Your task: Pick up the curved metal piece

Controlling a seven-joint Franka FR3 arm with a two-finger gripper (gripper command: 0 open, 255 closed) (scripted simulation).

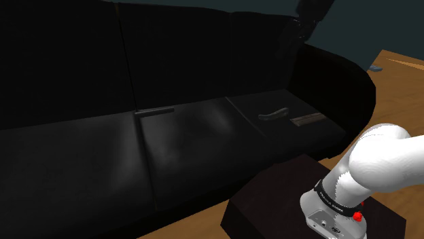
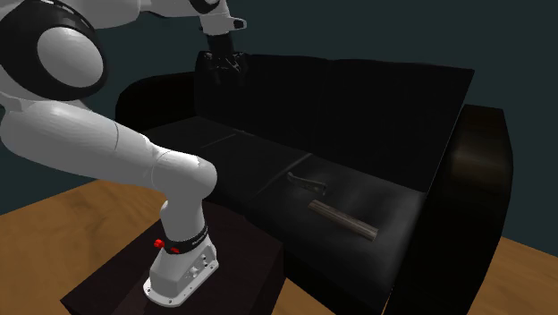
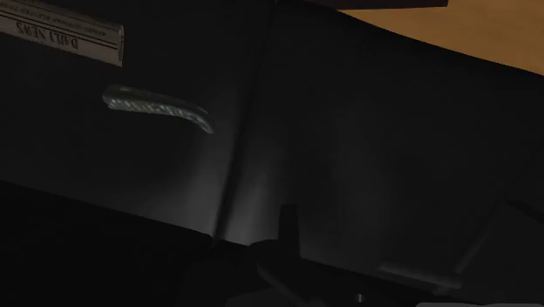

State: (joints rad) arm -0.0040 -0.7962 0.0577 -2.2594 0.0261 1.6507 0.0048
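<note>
One curved metal piece (image 2: 307, 183) lies lengthwise along the sofa seat (image 2: 259, 157), well below the gripper (image 2: 222, 72); grip state cannot be told.

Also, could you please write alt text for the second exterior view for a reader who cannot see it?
A white robot arm holds its end effector high over one end of a black sofa, apart from the small curved metal piece lying on a seat cushion. A folded newspaper lies just beside that piece.
</note>
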